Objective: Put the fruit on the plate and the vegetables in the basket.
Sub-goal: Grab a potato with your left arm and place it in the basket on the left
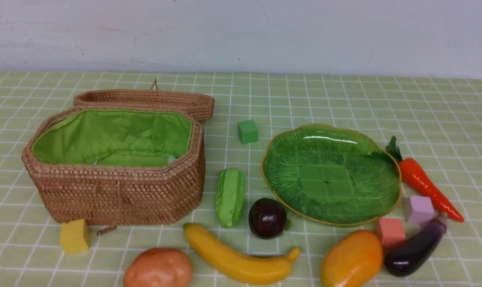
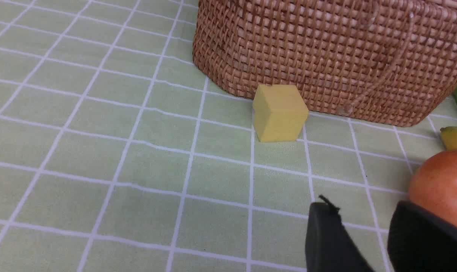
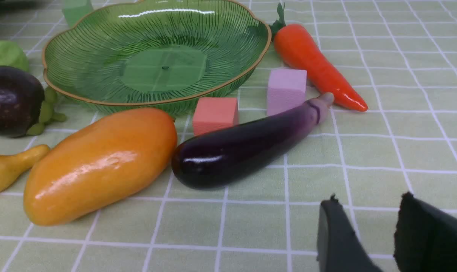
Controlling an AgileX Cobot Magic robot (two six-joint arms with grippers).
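Note:
The wicker basket (image 1: 117, 191) stands open at the left, green lining bare, its lid (image 1: 145, 99) behind it. The green plate (image 1: 288, 167) at the right is empty. On the cloth in front lie the potato (image 1: 158, 269), gourd (image 1: 230, 196), banana (image 1: 237, 259), dark round fruit (image 1: 267, 217), mango (image 1: 351, 259), eggplant (image 1: 416, 247) and carrot (image 1: 424, 183). No arm shows in the front view. My left gripper (image 2: 362, 207) hangs open and empty beside the potato (image 2: 443, 185). My right gripper (image 3: 368, 200) is open and empty, short of the eggplant (image 3: 247, 145).
Small cubes sit among the pieces: a green one (image 1: 247, 131) behind the plate, a yellow one (image 1: 74, 236) against the basket's front, lilac (image 1: 418, 209) and salmon (image 1: 390, 232) ones between plate and eggplant. A white wall closes the far side.

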